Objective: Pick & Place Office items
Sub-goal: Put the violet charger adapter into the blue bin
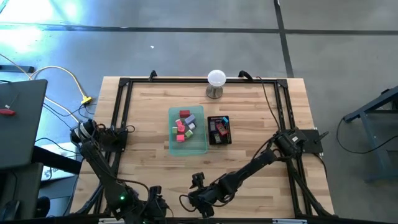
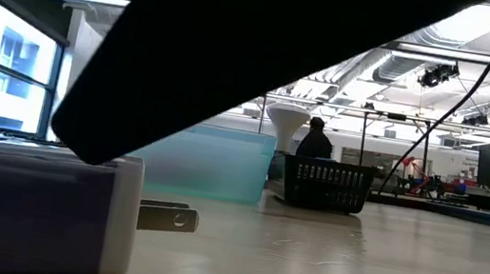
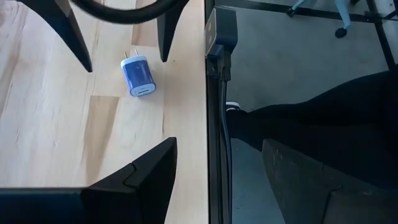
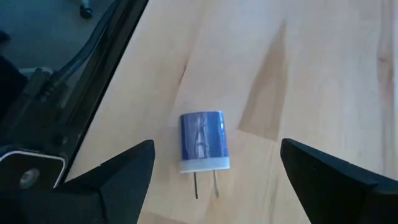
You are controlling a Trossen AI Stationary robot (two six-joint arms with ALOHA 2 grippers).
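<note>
A small blue plug adapter (image 4: 204, 140) lies flat on the bare wood of the bench (image 1: 149, 155), close to its near edge, with its two metal prongs pointing along the surface. The right tool (image 4: 214, 180) hangs just above it with its fingers spread wide, one on each side of the adapter and not touching it. The right arm reaches in from the right side of the bench toward the middle of the near edge.

The left tool (image 3: 217, 180) sits at the near edge too, just left of the right one, its fingers partly apart and holding nothing. One finger (image 3: 146, 168) is over the wood; the other hangs past the edge.

Farther back, at the middle of the bench, a clear green tray (image 1: 187, 144) holds a small heap of pink, red, green and grey pieces (image 1: 185, 124). Just to its right stands a black mesh basket (image 1: 219, 130) with more small items inside. A white flared cup shape on a metal stand (image 1: 216, 83) is at the far edge.
</note>
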